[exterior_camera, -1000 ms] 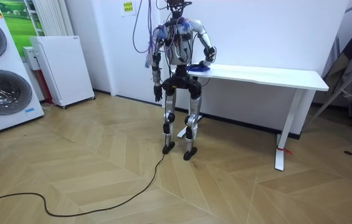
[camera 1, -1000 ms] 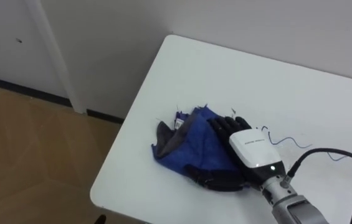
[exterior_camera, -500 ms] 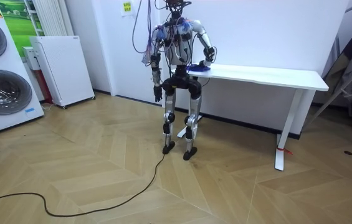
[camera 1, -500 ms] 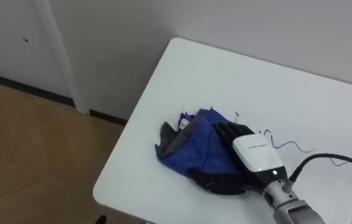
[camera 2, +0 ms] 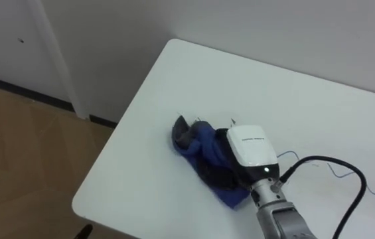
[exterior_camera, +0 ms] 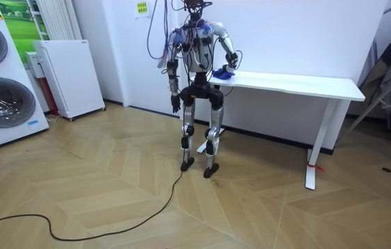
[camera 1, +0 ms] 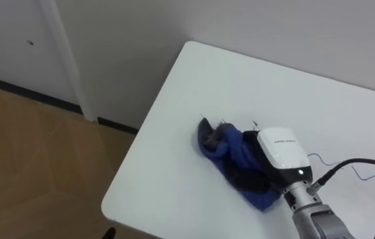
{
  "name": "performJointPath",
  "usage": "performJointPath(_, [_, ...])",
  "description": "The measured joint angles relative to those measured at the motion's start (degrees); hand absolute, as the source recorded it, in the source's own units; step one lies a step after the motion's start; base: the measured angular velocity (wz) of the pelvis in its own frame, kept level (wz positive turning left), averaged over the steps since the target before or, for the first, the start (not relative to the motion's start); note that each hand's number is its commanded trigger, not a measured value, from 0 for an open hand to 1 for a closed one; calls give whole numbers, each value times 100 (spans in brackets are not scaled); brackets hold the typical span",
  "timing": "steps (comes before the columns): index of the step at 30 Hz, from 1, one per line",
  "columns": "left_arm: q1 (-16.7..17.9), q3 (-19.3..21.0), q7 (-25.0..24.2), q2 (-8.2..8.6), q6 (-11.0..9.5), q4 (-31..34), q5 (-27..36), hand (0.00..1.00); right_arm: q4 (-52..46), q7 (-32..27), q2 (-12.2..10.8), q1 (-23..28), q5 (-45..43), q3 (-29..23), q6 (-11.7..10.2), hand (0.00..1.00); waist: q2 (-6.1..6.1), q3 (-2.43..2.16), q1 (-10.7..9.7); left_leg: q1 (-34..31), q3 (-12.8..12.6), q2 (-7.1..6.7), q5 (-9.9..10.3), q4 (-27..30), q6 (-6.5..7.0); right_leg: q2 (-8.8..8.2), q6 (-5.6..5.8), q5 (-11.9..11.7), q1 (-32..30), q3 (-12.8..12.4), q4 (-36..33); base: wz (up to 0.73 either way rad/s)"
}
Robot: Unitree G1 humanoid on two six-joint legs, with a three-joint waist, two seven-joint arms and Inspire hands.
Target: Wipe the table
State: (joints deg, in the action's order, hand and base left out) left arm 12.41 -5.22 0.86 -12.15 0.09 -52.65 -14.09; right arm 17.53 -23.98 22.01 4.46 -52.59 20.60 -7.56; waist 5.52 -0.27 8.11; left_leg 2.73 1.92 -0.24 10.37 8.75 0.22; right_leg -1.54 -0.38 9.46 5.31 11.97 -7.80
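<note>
The robot stands at the end of the white bench (camera 1: 194, 93) that lies on the room view's left. A bunched blue cloth (camera 1: 227, 149) lies on the bench near its left edge. The right robot hand (camera 1: 281, 147) rests on top of it (whether it grasps the cloth I cannot tell). The left robot hand (exterior_camera: 175, 106) hangs by the thigh, its state unreadable.

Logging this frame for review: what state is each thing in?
table: upright on its legs.
blue cloth: bunched up near the table's corner.
right hand: resting on top of the blue cloth.
left hand: hanging at the robot's side.
washing machine: door shut.
</note>
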Motion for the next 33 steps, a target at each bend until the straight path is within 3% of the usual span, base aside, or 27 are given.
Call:
performJointPath(5, [15,-4,21,0,0,1,16,0,129,-89,-13,110,367,-70,-41,100,20,19,-14,38,27,-19,17,22,26,-31,24,14,78,86,1,7])
performJointPath(8, [102,-25,88,2,31,0,27,0,352,-222,-160,234,786,-179,-59,100,-23,31,-48,93,68,-41,85,99,61,-54,64,39,210,164,2,12])
performJointPath(14, [231,-186,343,67,297,-23,-52,0,753,-489,-781,151,1468,-283,19,100,-204,36,-21,130,94,-47,210,279,86,-50,70,42,324,218,-6,-5])
performJointPath(19, [311,-176,365,309,503,51,-40,0,887,-310,-1094,-372,1914,-288,402,100,-463,47,18,81,61,-21,221,322,80,-43,71,42,232,234,-90,-4])
performJointPath(23, [410,-162,346,373,570,154,-34,0,1284,-175,-1015,-920,2227,-477,381,100,-482,74,31,-62,57,-37,166,348,64,-56,58,49,69,240,-104,3])
performJointPath(25, [562,-71,332,362,584,267,-2,0,1785,-218,-857,-1196,2421,-690,225,100,-461,66,25,-54,63,-52,162,336,69,-68,66,69,60,249,-81,8])
performJointPath(29, [745,167,290,244,586,288,-9,0,2319,-335,-520,-1235,2663,-1190,-9,100,-300,50,-139,-136,212,-108,148,393,87,-124,97,91,74,475,-70,34])
performJointPath(33, [876,745,317,191,585,302,-23,0,2958,-424,-228,-1005,3007,-2227,-44,100,-229,21,-323,-116,125,-132,139,392,104,-167,98,90,168,537,-87,26])
